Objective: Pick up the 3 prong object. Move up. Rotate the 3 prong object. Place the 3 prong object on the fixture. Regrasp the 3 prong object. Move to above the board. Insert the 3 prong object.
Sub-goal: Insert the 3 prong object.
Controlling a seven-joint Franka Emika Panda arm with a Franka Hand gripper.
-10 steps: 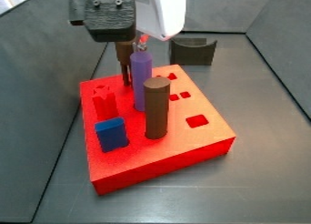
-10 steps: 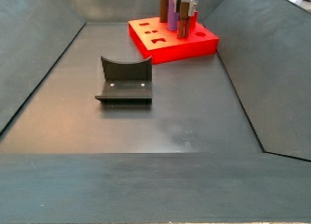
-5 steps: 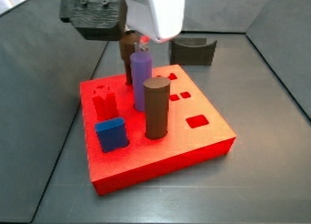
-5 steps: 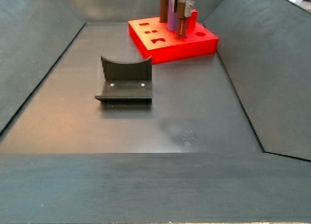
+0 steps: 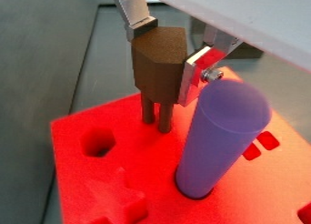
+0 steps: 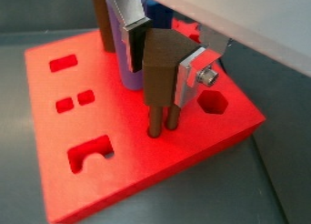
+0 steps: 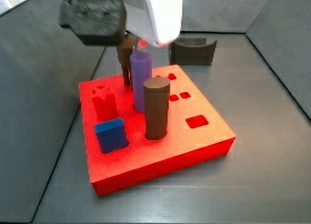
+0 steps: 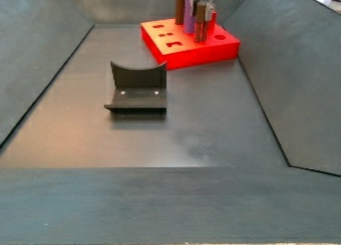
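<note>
Brown 3 prong object [image 5: 159,68] we saw pinched in gripper [image 5: 168,55], prongs touching red board [image 6: 122,164] beside purple cylinder [image 5: 219,137].

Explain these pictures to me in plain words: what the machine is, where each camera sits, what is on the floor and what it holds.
This is one robot arm ending in a two-finger gripper. Two pictures come from cameras on its wrist, looking down past the fingers; two come from cameras fixed beside the work area. On the grey floor lie a red board with shaped holes and, apart from it, a dark fixture. A purple cylinder, a tall brown cylinder, a blue block and a red piece stand on the board. The gripper, above the board, is shut on the 3 prong object, whose prongs reach down to the board's top face.
</note>
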